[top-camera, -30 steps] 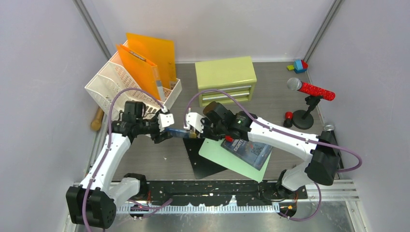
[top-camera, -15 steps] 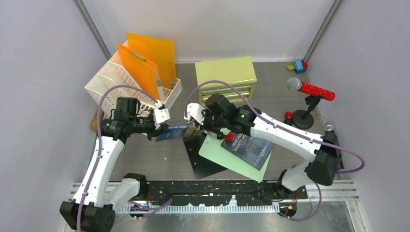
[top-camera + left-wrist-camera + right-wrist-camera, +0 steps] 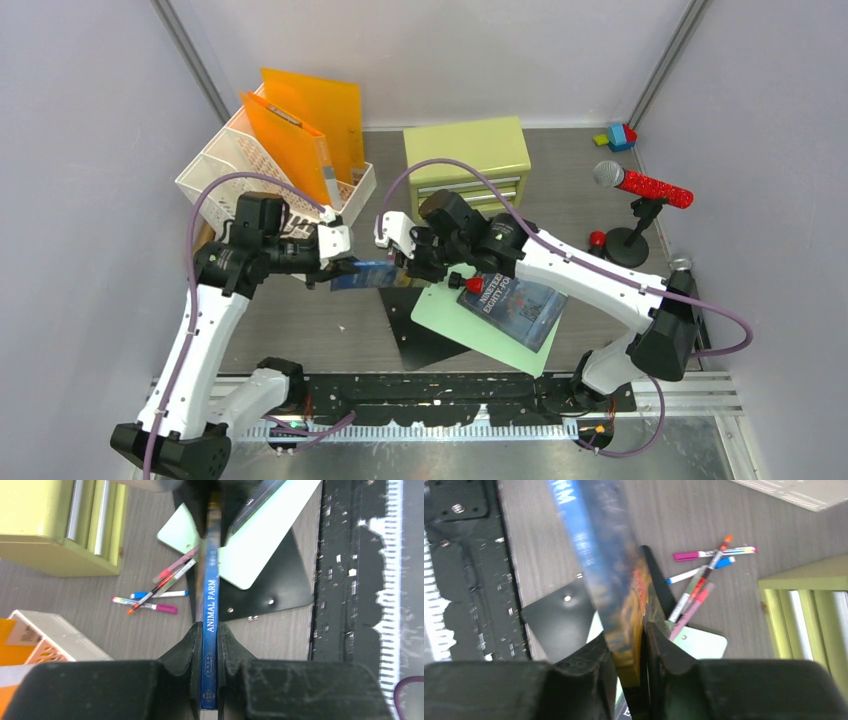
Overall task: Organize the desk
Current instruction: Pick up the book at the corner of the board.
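Desk (image 3: 300,330): spans cell floor under both arms, betw. grey walls (image 3: 80,150). Rigid, fixed, matte wood-grain. Judged no grasp item; its clutter is.

"ANIMAL FARM" paperback (image 3: 210,595): in air over desk centre. Thin, light, prob. flexes; take across covers near spine.

Tool state: left gripper (image 3: 210,630) clamped on one end. Right gripper (image 3: 626,645): jaws flank other end, contact cannot be told.

Pens (image 3: 155,587): loose, roll-prone.

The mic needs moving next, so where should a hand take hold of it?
Probably the red barrel, mid-length, coming down from above and closing across it: it lies across the top of its stand, with both long sides free.
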### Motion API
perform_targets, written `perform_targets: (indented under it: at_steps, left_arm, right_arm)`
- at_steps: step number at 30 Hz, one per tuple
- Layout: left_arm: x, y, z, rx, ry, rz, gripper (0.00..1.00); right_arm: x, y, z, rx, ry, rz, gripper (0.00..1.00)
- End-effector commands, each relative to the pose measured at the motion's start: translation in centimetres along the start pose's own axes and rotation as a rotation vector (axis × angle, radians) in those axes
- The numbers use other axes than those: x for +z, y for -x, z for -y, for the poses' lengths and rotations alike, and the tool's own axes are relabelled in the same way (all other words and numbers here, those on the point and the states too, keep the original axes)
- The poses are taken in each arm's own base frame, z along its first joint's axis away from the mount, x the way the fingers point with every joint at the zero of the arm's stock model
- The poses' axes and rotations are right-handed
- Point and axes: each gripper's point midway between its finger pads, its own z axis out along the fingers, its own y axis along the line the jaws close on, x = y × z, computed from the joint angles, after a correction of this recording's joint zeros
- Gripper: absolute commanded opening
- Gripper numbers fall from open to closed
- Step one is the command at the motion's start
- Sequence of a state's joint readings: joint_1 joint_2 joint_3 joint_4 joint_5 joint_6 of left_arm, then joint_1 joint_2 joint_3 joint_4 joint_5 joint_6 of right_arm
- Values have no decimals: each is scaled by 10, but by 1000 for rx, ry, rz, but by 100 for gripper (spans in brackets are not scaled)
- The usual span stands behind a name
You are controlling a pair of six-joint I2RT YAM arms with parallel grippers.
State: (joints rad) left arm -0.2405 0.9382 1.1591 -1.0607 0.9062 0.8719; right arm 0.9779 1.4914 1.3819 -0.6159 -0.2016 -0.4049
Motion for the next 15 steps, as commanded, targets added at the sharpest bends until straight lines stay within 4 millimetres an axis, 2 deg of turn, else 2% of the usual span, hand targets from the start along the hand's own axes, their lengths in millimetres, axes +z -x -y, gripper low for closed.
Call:
perform_targets:
  at_steps: [1,2,3,4,5,8,11,12,15]
  left_arm:
    - [-3,16,-1,41,7,43,0]
    - [-3,16,-3,30,19,40,11]
    - [-4,16,-4,16,28,38,27]
    - [-5,16,-6,3,38,32,49]
    - [-4,14,-7,-16,49,26,63]
    - [-3,6,-16,-62,112,7,97]
    - [-2,0,-23,-105,150,-8,100]
    - [-1,0,-24,-119,150,-2,100]
    - [5,8,-26,-169,132,46,100]
  right_arm:
    - [-3,16,-6,14,38,51,19]
    - [-3,16,-8,22,51,56,9]
    - [-3,13,-8,36,63,58,5]
    - [-3,12,-8,54,67,63,1]
    - [-5,14,-5,71,76,83,1]
    - [-14,11,4,144,103,123,0]
    - [-28,14,2,166,157,193,0]
    - [-30,8,3,183,162,193,0]
    - [-42,11,-4,200,226,263,0]
